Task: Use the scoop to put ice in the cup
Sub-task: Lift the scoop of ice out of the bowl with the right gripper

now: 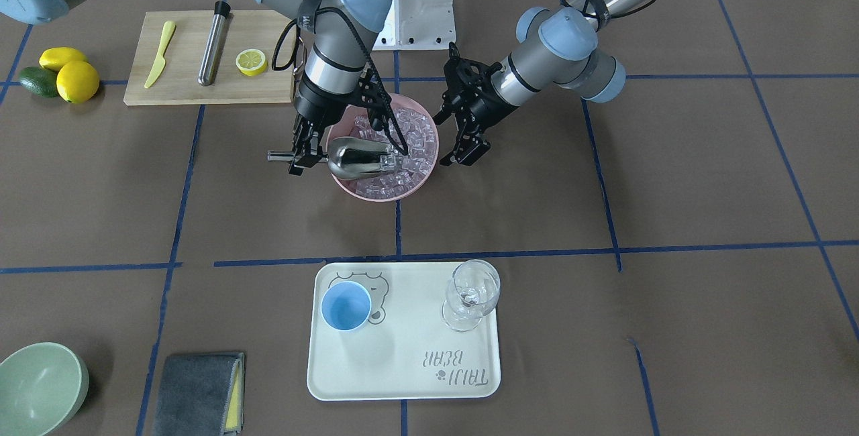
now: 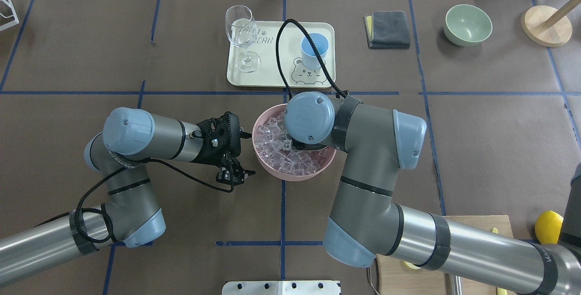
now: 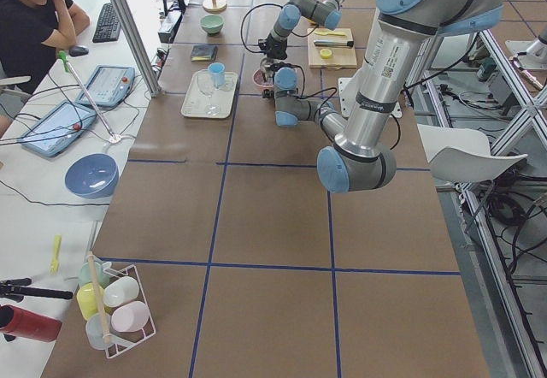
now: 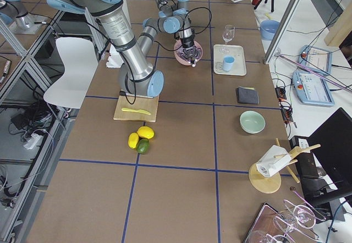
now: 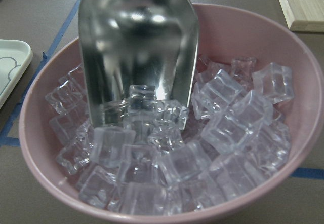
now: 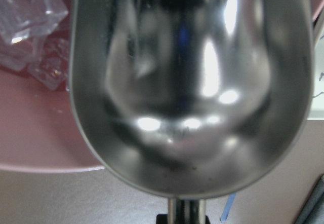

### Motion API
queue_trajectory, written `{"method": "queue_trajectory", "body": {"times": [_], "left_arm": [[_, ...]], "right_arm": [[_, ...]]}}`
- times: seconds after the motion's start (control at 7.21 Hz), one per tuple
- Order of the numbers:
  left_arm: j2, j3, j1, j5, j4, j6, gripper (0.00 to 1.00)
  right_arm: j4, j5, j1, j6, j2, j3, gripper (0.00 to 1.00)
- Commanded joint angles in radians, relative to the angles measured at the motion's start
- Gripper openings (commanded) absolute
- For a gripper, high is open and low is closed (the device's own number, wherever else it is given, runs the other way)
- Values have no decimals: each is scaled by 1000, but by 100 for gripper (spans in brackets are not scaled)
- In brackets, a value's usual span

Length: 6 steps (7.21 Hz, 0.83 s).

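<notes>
The pink bowl holds many ice cubes. My right gripper is shut on the thin handle of the steel scoop. The scoop lies nearly level over the bowl's edge. In the left wrist view the scoop has its mouth dipped into the ice, with a cube or two at its lip. My left gripper is open and empty beside the bowl's other side. The light-blue cup stands empty on the cream tray. In the overhead view the right wrist hides the scoop.
A clear wine glass stands on the tray beside the cup. A cutting board behind the bowl carries a yellow knife, a steel cylinder and a lemon slice. A green bowl and a grey cloth lie near the tray.
</notes>
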Motion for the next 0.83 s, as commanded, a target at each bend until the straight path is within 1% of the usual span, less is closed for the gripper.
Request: {"method": "queue_trajectory", "body": {"times": [0.0,0.14,0.28,0.42,0.56,0.69], "left_arm": [[-1,-2,-3,0,-1,0,100],[1,-2,-5,0,1,2,100],[1,-2,-5,0,-1,2,100],[1,-2,-9,0,-1,2,100],[1,-2,-11,0,-1,2,100],[1,-2,-15,0,-1,2,100]], "right_arm": [[108,70,23,1,-32,1,0],[124,109,39,1,-32,3,0],[127,117,43,2,-32,3,0],[176,131,48,2,-39,3,0],[240,169,57,4,-67,3,0],[276,185,60,7,-81,3,0]]}}
